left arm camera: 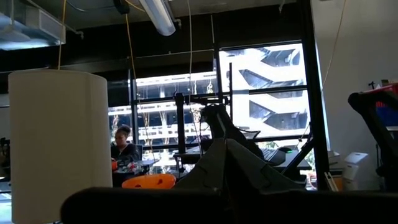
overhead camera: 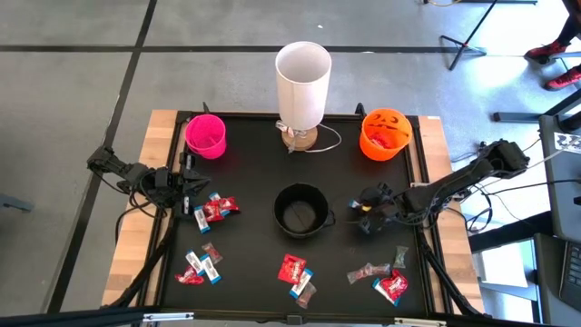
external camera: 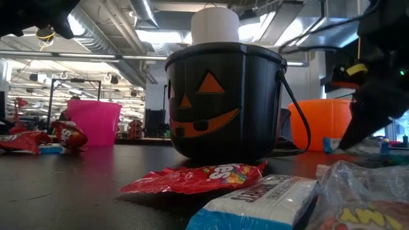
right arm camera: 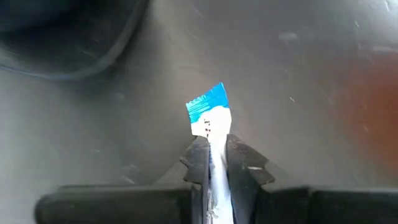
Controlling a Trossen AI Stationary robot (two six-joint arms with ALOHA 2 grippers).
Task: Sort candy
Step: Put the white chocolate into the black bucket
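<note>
Containers, left to right: pink cup (overhead camera: 206, 135) at the mat's back-left corner, inside looks plain pink, no sweets visible. Tall white cylinder (overhead camera: 302, 84) at back centre on a round wooden base, top open, contents not visible. Black pumpkin bucket (overhead camera: 300, 210) mid-mat; interior looks dark, can't tell what's in it. Orange pumpkin bucket (overhead camera: 385, 133) back-right, contents unclear.

Candy: red packets and blue-white bars (overhead camera: 216, 210) beside the left gripper, another cluster (overhead camera: 199, 266) front-left, a group (overhead camera: 297, 276) front-centre, more (overhead camera: 385, 277) front-right. All loose on the black mat (overhead camera: 245, 177), well inside the raised frame.

Open room: bare mat between the pink cup and the black bucket, and between the black bucket and the orange bucket.

Left gripper (overhead camera: 188, 191) sits low at the left edge, fingers together, nothing in them. Right gripper (right arm camera: 214, 160) is right of the black bucket, arm reaching in from the right edge, jaws pinched on a blue-and-white mini bar (right arm camera: 209, 113) that sticks out past the tips.
</note>
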